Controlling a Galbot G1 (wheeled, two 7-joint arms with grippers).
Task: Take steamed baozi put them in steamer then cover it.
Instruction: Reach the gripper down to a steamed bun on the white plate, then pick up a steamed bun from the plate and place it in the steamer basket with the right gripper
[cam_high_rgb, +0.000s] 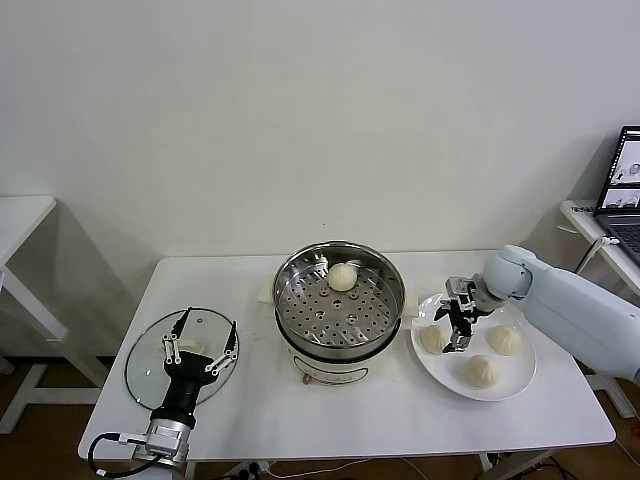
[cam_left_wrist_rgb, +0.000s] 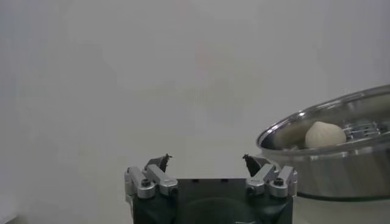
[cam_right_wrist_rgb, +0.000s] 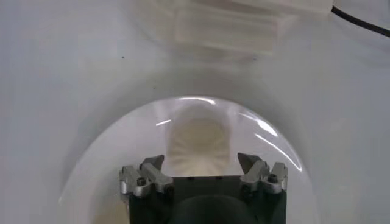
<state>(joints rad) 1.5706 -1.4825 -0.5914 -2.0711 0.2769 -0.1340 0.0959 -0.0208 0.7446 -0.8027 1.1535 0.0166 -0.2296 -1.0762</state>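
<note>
The steamer (cam_high_rgb: 340, 300) stands in the middle of the white table, uncovered, with one steamed baozi (cam_high_rgb: 342, 277) on its perforated tray. Three more baozi (cam_high_rgb: 432, 339) (cam_high_rgb: 504, 339) (cam_high_rgb: 482, 371) lie on a white plate (cam_high_rgb: 520, 378) to its right. My right gripper (cam_high_rgb: 458, 333) hangs open just over the plate's leftmost bun. In the right wrist view that bun (cam_right_wrist_rgb: 198, 137) sits between and ahead of the spread fingers of the right gripper (cam_right_wrist_rgb: 202, 161), untouched. My left gripper (cam_high_rgb: 205, 338) is open and empty above the glass lid (cam_high_rgb: 150, 365). In the left wrist view the left gripper (cam_left_wrist_rgb: 206, 159) faces the wall, with the steamer (cam_left_wrist_rgb: 341, 158) and its bun (cam_left_wrist_rgb: 325, 134) off to the right.
The glass lid lies flat at the table's left front. A laptop (cam_high_rgb: 625, 190) sits on a side desk at the far right, and another white table (cam_high_rgb: 20, 215) stands at the left. The steamer's pale side handle shows beyond the plate.
</note>
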